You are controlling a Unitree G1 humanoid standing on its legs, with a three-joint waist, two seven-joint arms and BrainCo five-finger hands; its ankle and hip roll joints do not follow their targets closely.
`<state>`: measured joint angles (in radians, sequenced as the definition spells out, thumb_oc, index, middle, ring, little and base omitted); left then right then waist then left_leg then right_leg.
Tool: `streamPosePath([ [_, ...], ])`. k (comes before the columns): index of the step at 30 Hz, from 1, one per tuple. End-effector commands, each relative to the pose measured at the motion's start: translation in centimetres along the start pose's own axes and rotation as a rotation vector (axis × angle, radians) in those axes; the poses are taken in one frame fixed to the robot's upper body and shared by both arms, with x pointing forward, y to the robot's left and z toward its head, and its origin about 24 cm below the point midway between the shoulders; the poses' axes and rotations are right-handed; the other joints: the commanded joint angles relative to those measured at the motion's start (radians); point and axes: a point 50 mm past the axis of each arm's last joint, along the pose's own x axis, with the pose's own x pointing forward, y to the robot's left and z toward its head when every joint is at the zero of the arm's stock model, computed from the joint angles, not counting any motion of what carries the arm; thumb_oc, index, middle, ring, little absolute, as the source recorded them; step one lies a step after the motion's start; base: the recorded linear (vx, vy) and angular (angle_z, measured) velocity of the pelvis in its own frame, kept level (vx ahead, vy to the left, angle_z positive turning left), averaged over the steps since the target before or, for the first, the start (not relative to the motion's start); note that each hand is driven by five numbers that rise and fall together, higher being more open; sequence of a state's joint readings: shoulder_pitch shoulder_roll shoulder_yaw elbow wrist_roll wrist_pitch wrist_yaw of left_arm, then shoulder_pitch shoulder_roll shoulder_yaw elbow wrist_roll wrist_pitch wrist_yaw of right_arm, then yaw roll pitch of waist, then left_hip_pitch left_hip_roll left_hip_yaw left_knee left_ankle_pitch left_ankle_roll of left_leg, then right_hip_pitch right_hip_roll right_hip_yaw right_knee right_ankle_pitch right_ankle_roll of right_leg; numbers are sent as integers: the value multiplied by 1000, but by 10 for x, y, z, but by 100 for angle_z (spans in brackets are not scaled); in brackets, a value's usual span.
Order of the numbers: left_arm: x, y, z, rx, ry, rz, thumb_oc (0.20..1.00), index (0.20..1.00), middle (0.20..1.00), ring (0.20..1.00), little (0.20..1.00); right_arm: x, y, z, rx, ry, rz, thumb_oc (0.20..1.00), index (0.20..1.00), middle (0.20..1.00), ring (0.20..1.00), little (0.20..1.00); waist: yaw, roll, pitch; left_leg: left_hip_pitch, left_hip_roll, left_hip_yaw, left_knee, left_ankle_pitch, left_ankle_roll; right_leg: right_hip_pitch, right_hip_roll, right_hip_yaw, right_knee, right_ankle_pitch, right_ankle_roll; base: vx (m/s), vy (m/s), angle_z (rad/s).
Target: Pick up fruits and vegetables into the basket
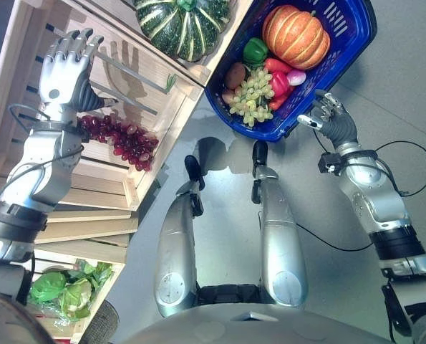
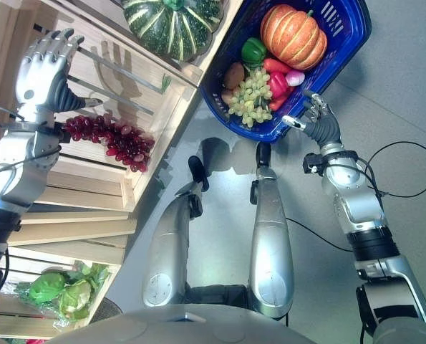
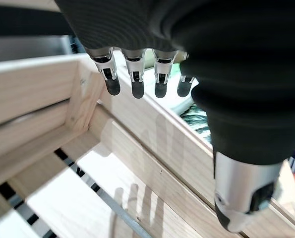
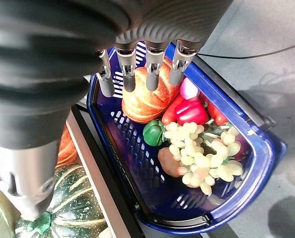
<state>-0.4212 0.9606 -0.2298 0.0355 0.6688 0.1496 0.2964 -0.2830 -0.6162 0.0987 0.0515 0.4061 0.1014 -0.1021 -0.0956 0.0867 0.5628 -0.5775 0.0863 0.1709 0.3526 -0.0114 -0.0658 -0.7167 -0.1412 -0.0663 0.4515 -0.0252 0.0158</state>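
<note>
1. Wooden crate [image 1: 162, 82] of pale slats, taken as the landmark: open top, a slatted floor in the near compartment.
2. Blue basket [image 1: 356, 32] just beside the crate, on the grey floor, already loaded with produce.
3. Green striped squash [image 1: 184, 25] in the far compartment of the crate, close to the basket's rim.
4. Orange pumpkin [image 1: 296, 36] inside the basket, at the end farthest from the crate's near compartment.
5. Left hand [image 1: 66, 64] raised over the crate's near compartment, fingers straight and slightly spread, holding nothing; its wrist view looking down at the bare slats.
6. Right hand [image 1: 331, 115] beside the basket's outer rim, on the side away from the crate, fingers relaxed and loosely extended, gripping nothing; its wrist view looking into the basket.
7. Red grapes [image 1: 119, 136] in the crate's near compartment, just past the left wrist, not held by the hand.
8. Green grapes [image 1: 252, 97] in the basket, on the side towards the crate.
9. Leafy greens [image 1: 66, 290] in a lower crate, well apart from the basket.
10. Green pepper [image 1: 255, 50] in the basket, between the pumpkin and the green grapes.
11. Red peppers [image 1: 278, 82] in the basket beside the green grapes.
</note>
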Motion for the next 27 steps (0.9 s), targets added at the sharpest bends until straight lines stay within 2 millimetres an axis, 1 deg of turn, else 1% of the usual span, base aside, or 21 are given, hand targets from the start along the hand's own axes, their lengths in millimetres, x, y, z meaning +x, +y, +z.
streamPosePath([
  [1,-3,11,-3,61,-7,14,1000,1000,1000,1000,1000,-9,-7,20,-1,-132,-16,1000,1000,1000,1000,1000,-44,22,-43,2,-41,45,-22,36,13,74,21,-47,-22,-13,39,22,57,-6],
  [3,-8,3,-3,77,-1,-54,1000,1000,1000,1000,1000,-13,-10,17,13,-127,-26,1000,1000,1000,1000,1000,-51,23,-43,18,-42,52,-24,33,17,88,19,-45,-28,-12,42,22,52,-4],
  [5,-9,0,-3,95,-6,-86,1000,1000,1000,1000,1000,-15,-12,15,16,-125,-37,1000,1000,1000,1000,1000,-54,24,-43,24,-42,55,-24,29,18,95,17,-44,-31,-12,44,16,45,-4],
  [7,-13,-11,-2,112,-5,-186,1000,1000,1000,1000,1000,-19,-15,15,16,-124,-43,1000,1000,1000,1000,1000,-66,28,-43,36,-43,65,-23,24,21,104,14,-40,-36,-11,48,20,70,-7],
  [12,-17,-26,2,150,-20,-276,1000,1000,1000,1000,1000,-19,-19,14,20,-120,-57,1000,1000,1000,1000,1000,-79,35,-43,42,-43,77,-19,18,24,106,12,-30,-39,-10,50,11,40,-6],
  [15,-16,-30,5,210,-49,-298,1000,1000,1000,1000,1000,-18,-21,16,29,-125,-66,1000,1000,1000,1000,1000,-84,36,-43,38,-42,84,-19,16,24,99,11,-28,-40,-7,51,-3,21,-9],
  [18,-15,-39,8,230,-50,-362,1000,1000,1000,1000,1000,-16,-19,18,31,-131,-65,1000,1000,1000,1000,1000,-92,37,-43,34,-39,91,-18,16,24,91,10,-25,-40,-5,54,-1,6,-2],
  [24,-21,-69,7,257,17,-502,1000,1000,1000,1000,1000,-12,-15,24,41,-159,-66,1000,1000,1000,1000,1000,-104,29,-43,7,-33,102,-7,14,22,61,14,-19,-35,1,55,-8,9,-5],
  [27,-26,-85,3,284,72,-552,1000,1000,1000,1000,1000,-9,-15,28,44,-177,-65,1000,1000,1000,1000,1000,-110,23,-43,-8,-28,109,-3,15,22,41,20,-13,-30,4,55,-2,10,-5],
])
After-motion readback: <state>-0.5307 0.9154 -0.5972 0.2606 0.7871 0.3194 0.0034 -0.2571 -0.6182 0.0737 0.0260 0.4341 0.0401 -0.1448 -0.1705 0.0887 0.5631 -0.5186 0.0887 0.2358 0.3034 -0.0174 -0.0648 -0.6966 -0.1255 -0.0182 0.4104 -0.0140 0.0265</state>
